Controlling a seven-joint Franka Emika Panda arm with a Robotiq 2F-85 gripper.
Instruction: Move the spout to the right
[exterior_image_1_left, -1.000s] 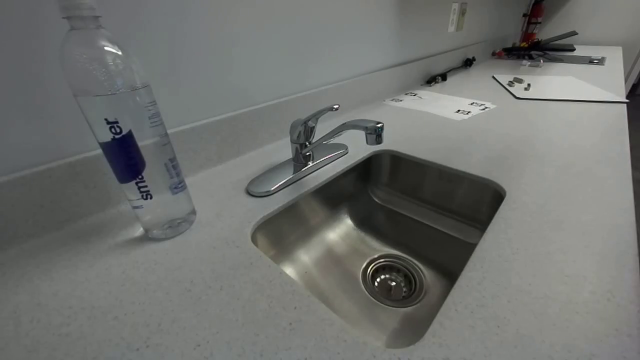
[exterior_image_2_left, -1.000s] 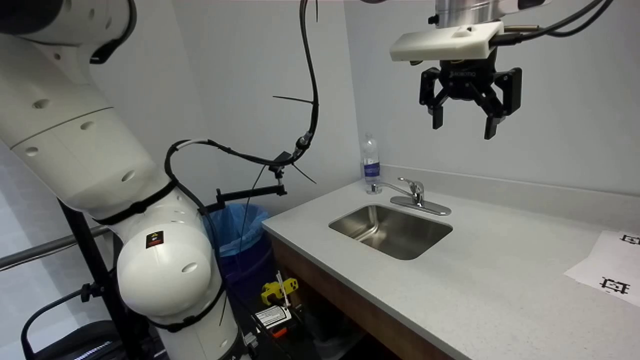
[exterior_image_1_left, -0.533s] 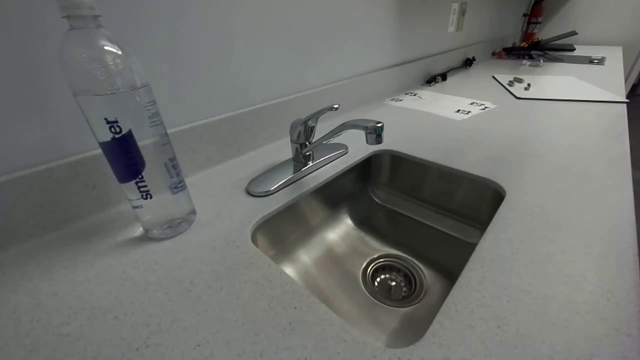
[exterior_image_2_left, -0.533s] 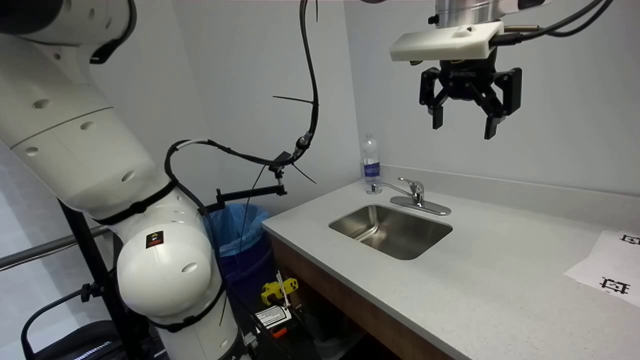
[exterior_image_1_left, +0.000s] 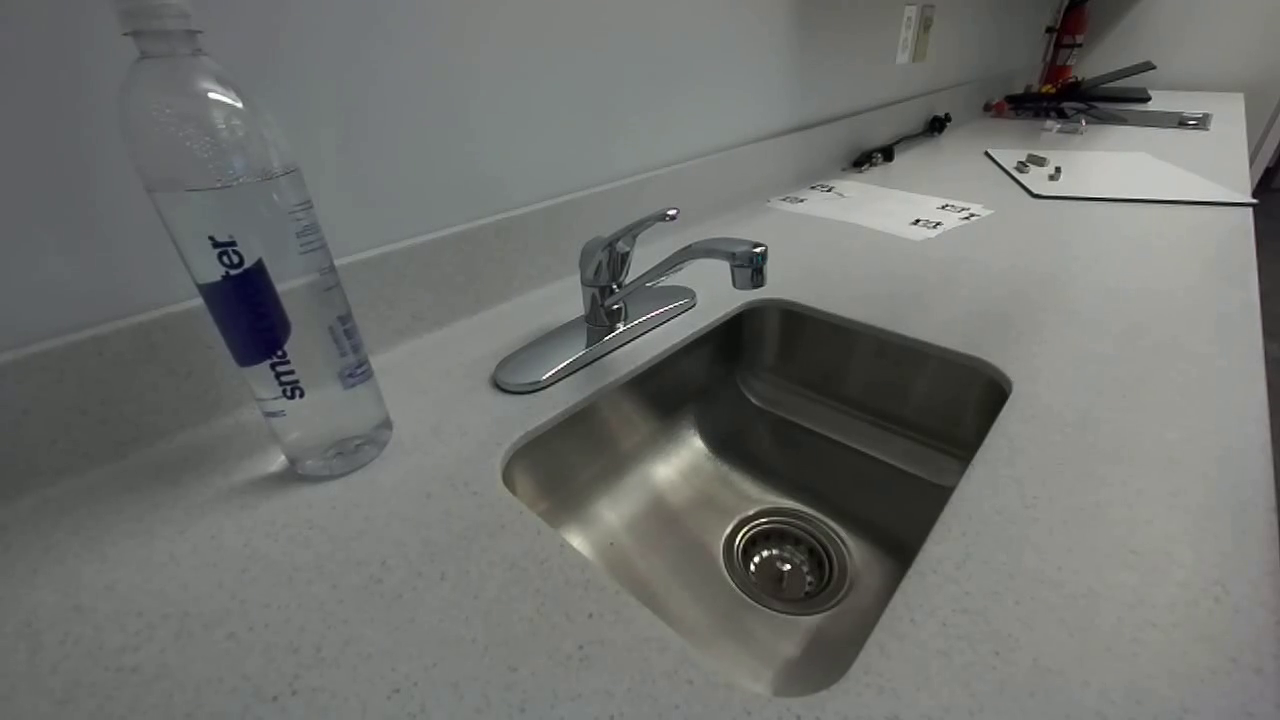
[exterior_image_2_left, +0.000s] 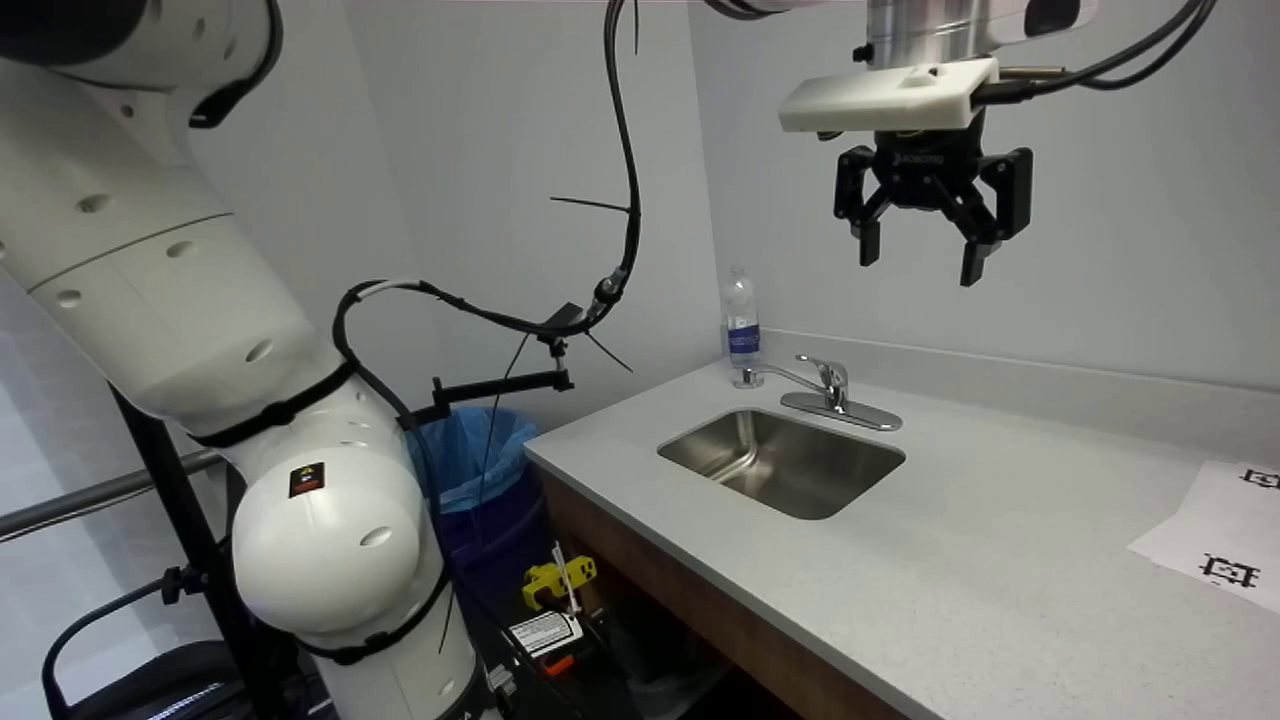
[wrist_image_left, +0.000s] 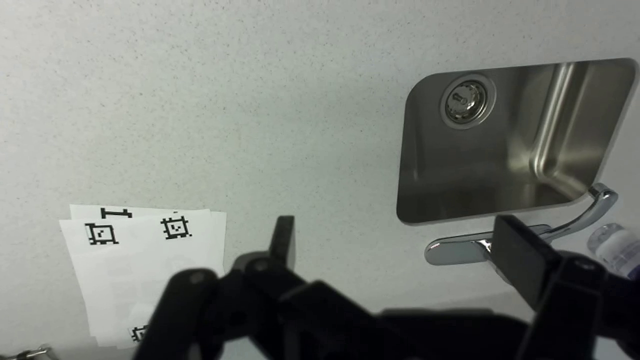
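High above the counter (exterior_image_2_left: 1000, 570), in an exterior view, the gripper (exterior_image_2_left: 919, 272) hangs with its two fingers (exterior_image_2_left: 870, 242) pointing down and spread wide apart — well clear of the spout (exterior_image_2_left: 788, 376). That chrome tube reaches from the body of the faucet (exterior_image_2_left: 834, 382) toward the left of this view, its tip showing in front of the water bottle (exterior_image_2_left: 743, 325). A lever handle (exterior_image_2_left: 812, 362) tops the faucet above the spout, and the sink (exterior_image_2_left: 800, 465) lies just beside the base plate (exterior_image_2_left: 872, 416). The white arm (exterior_image_2_left: 325, 560) takes up the left side.

Set into the floor of the sink, in an exterior view, is a round strainer (exterior_image_1_left: 787, 562). Here the bottle stands at the left and the spout slants to the right, its downturned tip showing just above a corner of the sink. Farther along the counter lie printed sheets (exterior_image_1_left: 880, 208) and a white board (exterior_image_1_left: 1130, 180); a red fire extinguisher (exterior_image_1_left: 1068, 45) shows at the far end.

From the wrist, the two fingers show at the bottom, far apart, one hiding part of the faucet. Past that finger the spout curves to the right — its tip overlapping the sink's corner in this view, the bottle close by at the edge. Toward the left lie the printed sheets.
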